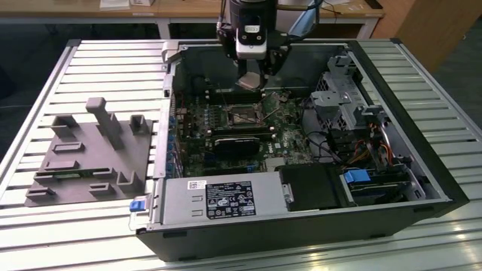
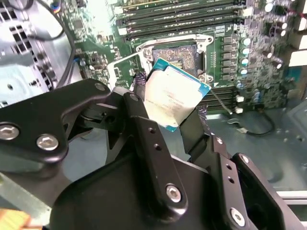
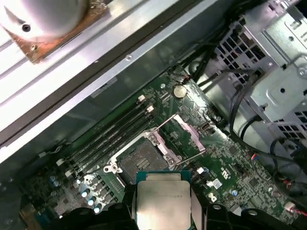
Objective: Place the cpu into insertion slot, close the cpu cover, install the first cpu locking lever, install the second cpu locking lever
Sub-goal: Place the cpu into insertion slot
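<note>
**Over the board: cpu gripped, slot lying open**

Inside the case (image 1: 301, 234) on the bench (image 1: 98, 56), the tool (image 2: 169, 108) is closed on the cpu (image 2: 175, 93). Its fingers (image 2: 144, 129) pinch opposite edges, and the silver top shows in both wrist views. The cpu hangs above the board (image 3: 216, 163), apart from it and near the slot (image 3: 141, 160) but not in it. The cover (image 3: 192, 135) stands flipped up beside the slot, so the dark centre is bare.

To do this step well, I judge the cpu should be squared to the slot's rim and kept level. It should go straight down, with no sideways drag over the contacts. The raised cover sits close to that path, so the fingers must clear it. Release should wait until the cpu lies flat inside the rim.
</note>
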You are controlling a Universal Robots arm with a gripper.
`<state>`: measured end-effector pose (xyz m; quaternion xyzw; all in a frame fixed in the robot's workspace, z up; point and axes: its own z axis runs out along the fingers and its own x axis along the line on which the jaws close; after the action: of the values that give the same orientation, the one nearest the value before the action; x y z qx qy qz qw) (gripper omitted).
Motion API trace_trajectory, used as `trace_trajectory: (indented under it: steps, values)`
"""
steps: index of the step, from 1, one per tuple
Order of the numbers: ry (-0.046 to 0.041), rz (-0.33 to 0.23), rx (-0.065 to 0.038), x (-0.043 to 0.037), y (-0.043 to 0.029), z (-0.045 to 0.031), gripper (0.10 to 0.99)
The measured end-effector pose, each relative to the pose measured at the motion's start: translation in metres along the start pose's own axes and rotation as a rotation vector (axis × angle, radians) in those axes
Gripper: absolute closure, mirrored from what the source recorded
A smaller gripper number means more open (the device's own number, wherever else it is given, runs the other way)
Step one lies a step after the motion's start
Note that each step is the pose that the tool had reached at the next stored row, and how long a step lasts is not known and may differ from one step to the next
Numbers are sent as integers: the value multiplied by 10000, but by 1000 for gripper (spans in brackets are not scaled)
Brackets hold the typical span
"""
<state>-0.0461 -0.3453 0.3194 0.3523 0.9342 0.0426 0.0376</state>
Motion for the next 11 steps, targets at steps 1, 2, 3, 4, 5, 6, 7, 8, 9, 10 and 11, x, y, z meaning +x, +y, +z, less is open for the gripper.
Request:
trace_trajectory:
  steps: [1,2,3,4,5,6,7,8,9,10,11]
  values:
    - [-20,180,7,0,-1,6,549]
    - [-39,357,14,1,-1,12,549]
    - [-58,537,21,1,-2,19,549]
    - [-79,730,30,1,-3,25,549]
    - [-98,911,36,1,-3,31,549]
    - [-117,1083,44,1,-4,37,549]
    - [-136,1268,52,2,-5,43,549]
    - [-155,1446,58,2,-5,50,549]
    - [-174,1624,66,2,-6,56,549]
    - [-193,1804,73,2,-7,62,549]
    - [-213,1993,80,3,-7,68,549]
